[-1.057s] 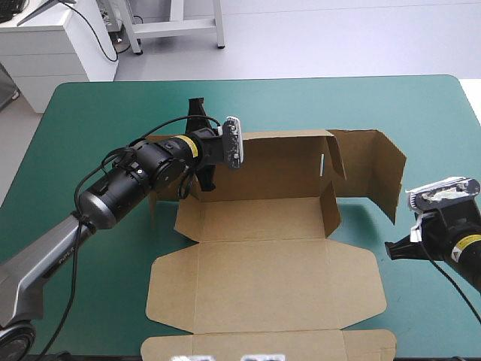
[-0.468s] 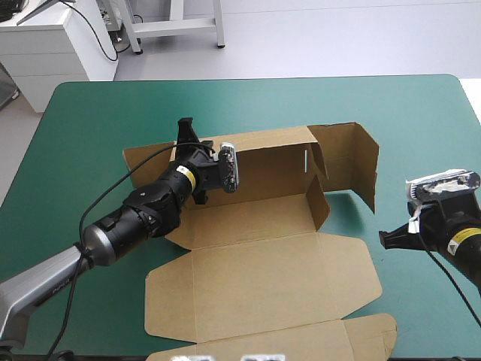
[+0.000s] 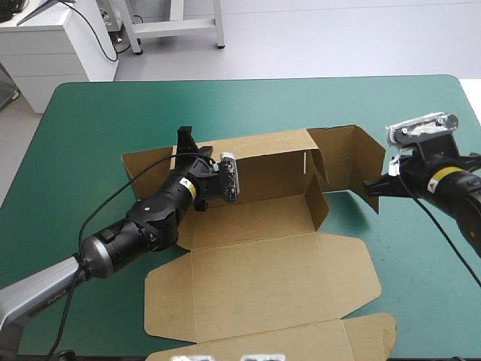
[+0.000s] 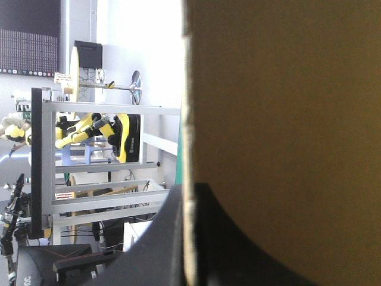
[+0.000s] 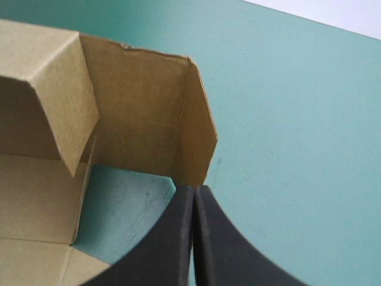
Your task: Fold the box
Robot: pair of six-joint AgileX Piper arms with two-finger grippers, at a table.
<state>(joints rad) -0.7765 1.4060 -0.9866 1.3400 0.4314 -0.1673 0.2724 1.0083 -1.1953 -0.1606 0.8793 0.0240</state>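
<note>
The brown box (image 3: pixel 248 218) lies open in the middle of the table, its back wall (image 3: pixel 270 162) raised and its lid (image 3: pixel 263 286) flat toward the near edge. My left gripper (image 3: pixel 184 143) is at the back wall's left end, by the left flap (image 3: pixel 146 165). In the left wrist view the board (image 4: pixel 286 119) passes between the black fingers, so that gripper (image 4: pixel 189 189) is shut on it. My right gripper (image 3: pixel 368 184) is shut, and its tip is in the air above the standing right flap (image 3: pixel 349 158). The right wrist view shows its tip (image 5: pixel 193 189) in front of that flap (image 5: pixel 196 131).
Bare teal-green cover (image 5: pixel 297 119) stretches beyond the right flap toward the table's right edge. A wide strip of cover (image 3: pixel 248 101) runs behind the box to the far edge. The lid's tuck flap (image 3: pixel 361 331) reaches the near edge.
The box has slid and turned a little to the left with my left gripper, and its left flap has come into view. My right gripper has moved away from the near edge, up over the right flap.
</note>
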